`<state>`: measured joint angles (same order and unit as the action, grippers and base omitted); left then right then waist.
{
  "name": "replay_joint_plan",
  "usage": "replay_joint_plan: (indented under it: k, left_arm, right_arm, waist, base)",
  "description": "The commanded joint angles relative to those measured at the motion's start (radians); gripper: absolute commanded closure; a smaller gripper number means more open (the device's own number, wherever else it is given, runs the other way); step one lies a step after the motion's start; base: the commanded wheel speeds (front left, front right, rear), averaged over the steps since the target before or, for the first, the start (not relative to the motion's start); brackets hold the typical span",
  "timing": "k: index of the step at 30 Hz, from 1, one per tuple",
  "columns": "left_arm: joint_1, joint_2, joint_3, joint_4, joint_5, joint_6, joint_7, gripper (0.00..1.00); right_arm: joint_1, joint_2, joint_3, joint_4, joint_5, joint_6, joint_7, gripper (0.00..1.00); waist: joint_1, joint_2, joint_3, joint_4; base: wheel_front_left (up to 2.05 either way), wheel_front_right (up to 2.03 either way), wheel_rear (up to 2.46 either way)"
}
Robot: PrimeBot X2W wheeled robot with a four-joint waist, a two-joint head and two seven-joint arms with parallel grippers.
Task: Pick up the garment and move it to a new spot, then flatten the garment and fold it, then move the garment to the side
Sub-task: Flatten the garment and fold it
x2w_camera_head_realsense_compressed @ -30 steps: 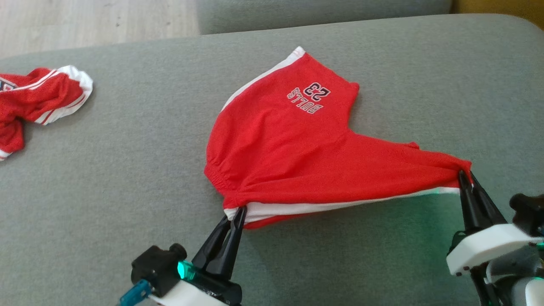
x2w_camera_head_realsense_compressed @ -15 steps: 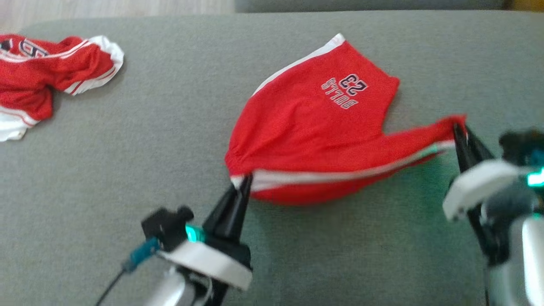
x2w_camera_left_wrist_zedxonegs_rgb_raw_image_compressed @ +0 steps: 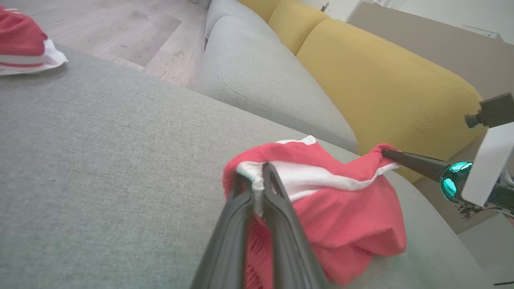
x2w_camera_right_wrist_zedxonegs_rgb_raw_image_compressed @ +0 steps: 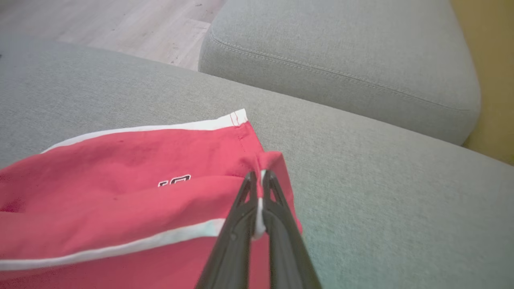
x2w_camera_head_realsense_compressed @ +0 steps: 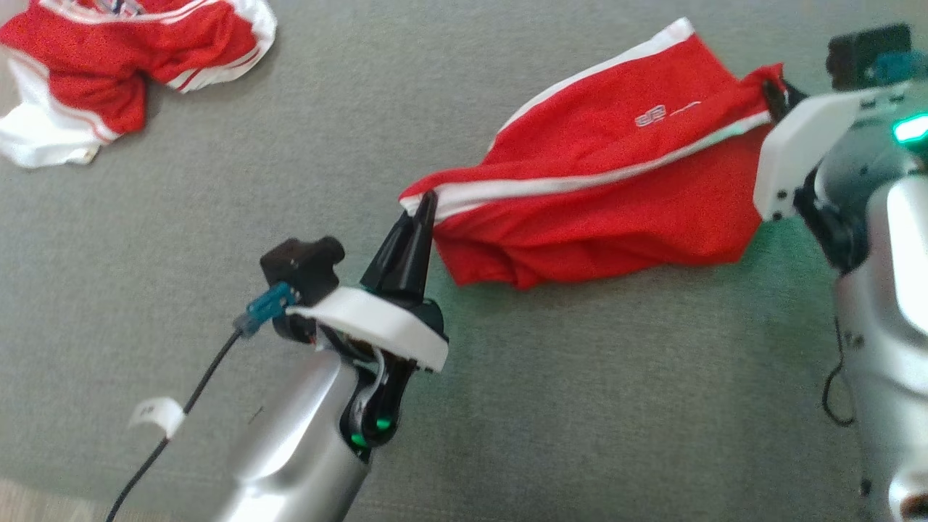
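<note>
Well off to the left of the left jaws, a second red-and-white garment (x2w_camera_head_realsense_compressed: 109,65), crumpled on the grey cushion (x2w_camera_head_realsense_compressed: 217,239). Left gripper (x2w_camera_head_realsense_compressed: 428,201) raised on a silver forearm slanting up from the bottom edge, fingers pointing up and a little right, pressed together on a white-banded corner of the shorts (x2w_camera_head_realsense_compressed: 609,181). From those jaws rightward, shorts stretched as a sagging red span, white stripe along the top, lower folds resting on the cushion, far corner pinched in the right jaws. Right gripper (x2w_camera_head_realsense_compressed: 773,90) at upper right, white wrist plate tilted, fingers largely hidden behind it and pointing left, clamped tight on bunched red cloth. Seen through the left wrist camera: beyond the jaws a second grey seat (x2w_camera_left_wrist_zedxonegs_rgb_raw_image_compressed: 261,72), a yellow backrest (x2w_camera_left_wrist_zedxonegs_rgb_raw_image_compressed: 381,80) and wood floor (x2w_camera_left_wrist_zedxonegs_rgb_raw_image_compressed: 120,28), with the right arm's dark fingers reaching in from the right edge. Seen best through the right wrist camera: a sliver of white stripe caught between the closed fingers, a scrap of printed lettering (x2w_camera_right_wrist_zedxonegs_rgb_raw_image_compressed: 174,181) just left of the jaws, and a stitched white hem (x2w_camera_right_wrist_zedxonegs_rgb_raw_image_compressed: 237,118) above them.
</note>
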<state>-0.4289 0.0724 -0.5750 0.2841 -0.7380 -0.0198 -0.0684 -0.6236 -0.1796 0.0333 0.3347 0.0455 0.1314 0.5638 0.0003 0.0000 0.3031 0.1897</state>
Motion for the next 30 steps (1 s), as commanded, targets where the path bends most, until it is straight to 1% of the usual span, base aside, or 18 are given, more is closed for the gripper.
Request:
replay_joint_plan:
  k: [1, 5, 6, 7, 8, 9, 10, 11, 12, 14, 15, 18, 20, 24, 30]
  left_arm:
    - [-0.048, 0.0, 0.035, -0.01, -0.007, -0.003, -0.014, 1.0]
    - [-0.102, -0.016, 0.017, 0.057, -0.04, 0.006, -0.02, 1.0]
    - [-0.113, -0.018, 0.011, 0.07, -0.049, 0.009, -0.023, 1.0]
    - [-0.122, -0.019, 0.008, 0.08, -0.058, 0.014, -0.03, 1.0]
    - [-0.13, -0.02, 0.005, 0.089, -0.07, 0.02, -0.035, 1.0]
    - [-0.137, -0.021, 0.0, 0.097, -0.081, 0.023, -0.04, 0.97]
    - [-0.142, -0.021, -0.008, 0.103, -0.093, 0.027, -0.041, 0.71]
    - [-0.146, -0.021, -0.02, 0.106, -0.103, 0.029, -0.042, 0.39]
    - [-0.149, -0.022, -0.033, 0.106, -0.112, 0.031, -0.044, 0.0]
    - [-0.152, -0.022, -0.059, 0.102, -0.131, 0.03, -0.048, 0.0]
    - [-0.151, -0.022, -0.075, 0.099, -0.137, 0.035, -0.057, 0.0]
    - [-0.141, -0.021, -0.083, 0.088, -0.13, 0.042, -0.08, 0.0]
    - [-0.128, -0.011, -0.083, 0.075, -0.121, 0.047, -0.096, 0.0]
    - [-0.093, 0.031, -0.078, 0.027, -0.088, 0.067, -0.131, 0.0]
    - [-0.014, 0.119, -0.058, -0.07, -0.044, 0.124, -0.152, 0.0]
  right_arm:
    - [-0.054, -0.011, 0.025, -0.009, 0.001, -0.001, 0.004, 1.0]
    - [-0.149, -0.022, 0.037, 0.105, -0.014, -0.001, -0.009, 1.0]
    - [-0.168, -0.021, 0.036, 0.131, -0.019, -0.001, -0.018, 0.87]
    - [-0.185, -0.018, 0.035, 0.155, -0.024, -0.001, -0.03, 0.62]
    - [-0.202, -0.015, 0.037, 0.175, -0.028, -0.001, -0.05, 0.0]
    - [-0.218, -0.012, 0.033, 0.196, -0.031, -0.001, -0.074, 0.0]
    - [-0.232, -0.009, 0.029, 0.216, -0.035, -0.001, -0.098, 0.0]
    - [-0.244, -0.005, 0.025, 0.233, -0.041, -0.001, -0.123, 0.0]
    - [-0.255, 0.001, 0.015, 0.249, -0.045, -0.001, -0.151, 0.0]
    - [-0.272, 0.013, -0.004, 0.277, -0.052, -0.001, -0.202, 0.0]
    - [-0.285, 0.022, -0.018, 0.297, -0.06, -0.001, -0.254, 0.0]
    - [-0.296, 0.027, -0.035, 0.317, -0.06, -0.001, -0.31, 0.0]
    - [-0.295, 0.022, -0.034, 0.33, -0.055, -0.001, -0.329, 0.0]
    - [-0.274, -0.004, -0.018, 0.351, -0.03, -0.001, -0.342, 0.0]
    - [-0.211, -0.05, 0.025, 0.378, 0.018, -0.001, -0.297, 0.0]
  waist:
    - [-0.0003, 0.0, 0.029, 0.032]
    - [-0.0003, 0.0, 0.051, 0.063]
    - [-0.0003, 0.0, 0.055, 0.068]
    - [-0.0003, 0.0, 0.058, 0.072]
    - [-0.0003, 0.0, 0.062, 0.076]
    - [-0.0003, 0.0, 0.064, 0.079]
    - [-0.0003, 0.0, 0.066, 0.082]
    - [-0.0003, 0.0, 0.069, 0.083]
    - [-0.0003, 0.0, 0.07, 0.084]
    - [-0.0003, 0.0, 0.071, 0.085]
    - [-0.0003, 0.0, 0.071, 0.082]
    - [-0.0003, 0.0, 0.067, 0.074]
    - [-0.0003, 0.0, 0.061, 0.067]
    - [-0.0003, 0.0, 0.043, 0.059]
    - [-0.0003, 0.0, 0.019, 0.064]
  base:
    - [0.0, 0.0, 0.0]
    - [0.0, 0.0, 0.0]
    - [0.0, 0.0, 0.0]
    - [0.0, 0.0, 0.0]
    - [0.0, 0.0, 0.0]
    - [0.0, 0.0, 0.0]
    - [0.0, 0.0, 0.0]
    - [0.0, 0.0, 0.0]
    - [0.0, 0.0, 0.0]
    - [0.0, 0.0, 0.0]
    - [0.0, 0.0, 0.0]
    - [0.0, 0.0, 0.0]
    - [0.0, 0.0, 0.0]
    - [0.0, 0.0, 0.0]
    - [0.0, 0.0, 0.0]
